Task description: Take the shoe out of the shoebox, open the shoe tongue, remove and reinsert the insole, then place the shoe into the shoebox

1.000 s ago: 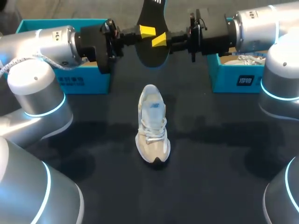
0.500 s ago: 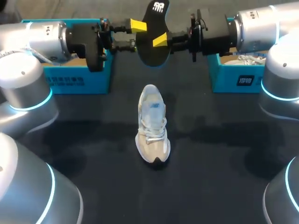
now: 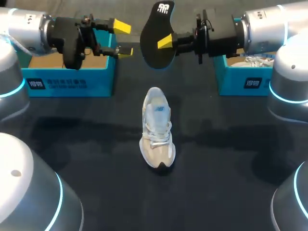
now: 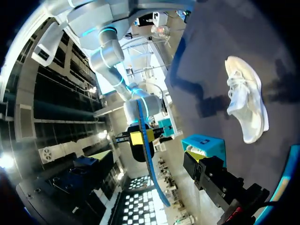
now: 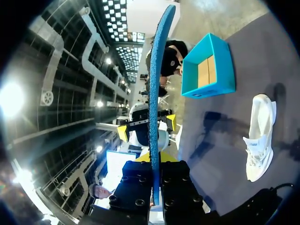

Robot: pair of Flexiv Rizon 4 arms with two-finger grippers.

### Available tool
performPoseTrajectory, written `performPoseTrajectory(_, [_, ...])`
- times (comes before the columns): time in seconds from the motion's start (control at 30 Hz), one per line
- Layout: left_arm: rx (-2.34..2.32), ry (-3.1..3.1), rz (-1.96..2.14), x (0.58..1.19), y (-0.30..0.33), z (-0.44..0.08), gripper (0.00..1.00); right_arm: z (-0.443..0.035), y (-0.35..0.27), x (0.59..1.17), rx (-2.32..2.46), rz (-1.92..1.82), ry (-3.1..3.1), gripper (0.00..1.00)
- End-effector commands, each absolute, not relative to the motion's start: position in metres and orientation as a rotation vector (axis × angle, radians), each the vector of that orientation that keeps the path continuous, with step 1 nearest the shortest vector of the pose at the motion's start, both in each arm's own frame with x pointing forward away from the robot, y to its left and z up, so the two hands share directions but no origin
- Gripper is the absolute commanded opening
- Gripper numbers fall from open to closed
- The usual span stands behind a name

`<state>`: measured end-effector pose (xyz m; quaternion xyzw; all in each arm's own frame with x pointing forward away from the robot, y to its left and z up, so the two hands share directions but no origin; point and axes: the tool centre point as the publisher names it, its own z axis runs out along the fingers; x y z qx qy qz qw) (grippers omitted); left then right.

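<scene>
The shoe point(image 3: 156, 127) sits sole down mid-table, its long axis running near to far and its toe toward the near edge. Beyond it, in the air, the right gripper point(image 3: 164, 42) is clamped on the black insole point(image 3: 156, 29), and one of its fingers is hidden behind the insole. Whether the insole stands upright or leans cannot be told. The left gripper point(image 3: 122, 38) hangs left of the insole with its fingers apart, by the left shoebox point(image 3: 72, 83). The right shoebox point(image 3: 240, 81) is partly covered by the right arm.

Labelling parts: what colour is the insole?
Black, with a blue edge; the head view shows the insole best.
</scene>
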<state>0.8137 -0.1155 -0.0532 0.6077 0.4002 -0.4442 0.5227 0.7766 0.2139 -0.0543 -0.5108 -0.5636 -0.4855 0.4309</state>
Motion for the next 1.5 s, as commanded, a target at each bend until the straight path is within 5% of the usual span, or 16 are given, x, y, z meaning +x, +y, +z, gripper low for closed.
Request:
performPoseTrajectory(0.03, [1.584,0.954,-1.132,0.819,-0.096,-0.056,1.00,-0.053,0.214,0.776,-1.286,-1.206,-1.408,0.00])
performPoseTrajectory(1.5, [1.733,1.171,-1.209,0.836,-0.083,-0.107,1.00,-0.040,0.215,0.798,-1.150,-1.488,-1.851,0.00])
